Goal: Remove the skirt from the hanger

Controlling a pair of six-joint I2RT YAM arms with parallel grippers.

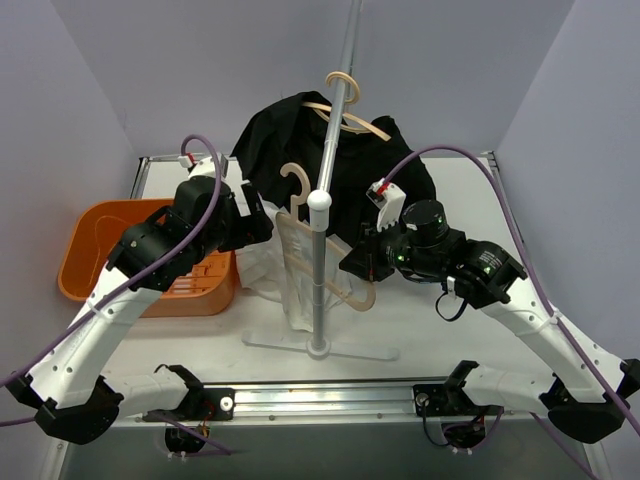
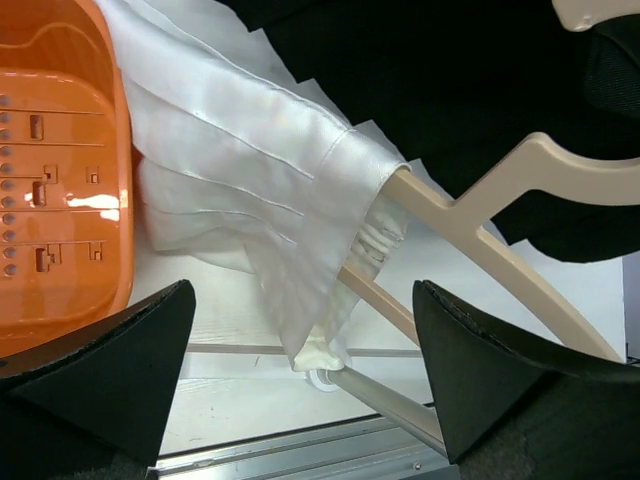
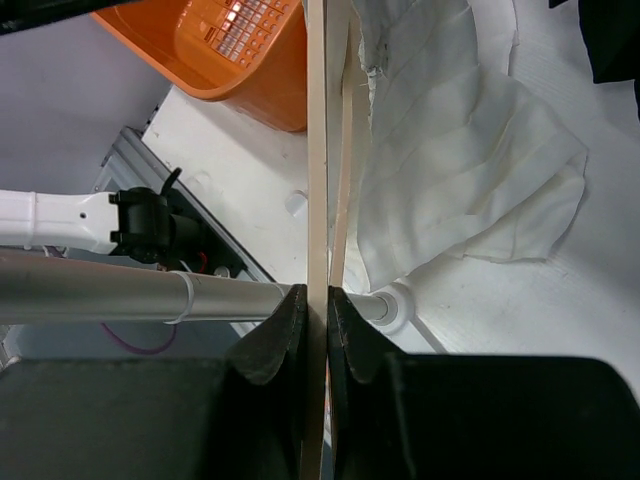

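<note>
With the right pincer (image 3: pixel 318 300) clamped shut on the beige hanger (image 3: pixel 316 150) at mid-frame, the left pincer (image 2: pixel 302 300), gaping wide and empty, should close on the white skirt (image 2: pixel 250 170) where it bunches over the hanger's arm tip, then slide it off steadily.

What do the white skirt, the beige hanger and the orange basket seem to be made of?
White pleated skirt: thin, faintly shiny cloth, perhaps satin; soft folds and stitched pleats show. Beige flat hanger: smooth matte plastic or painted wood; uniform colour. Orange slotted basket: glossy moulded plastic; bright reflections, moulded slots.
</note>
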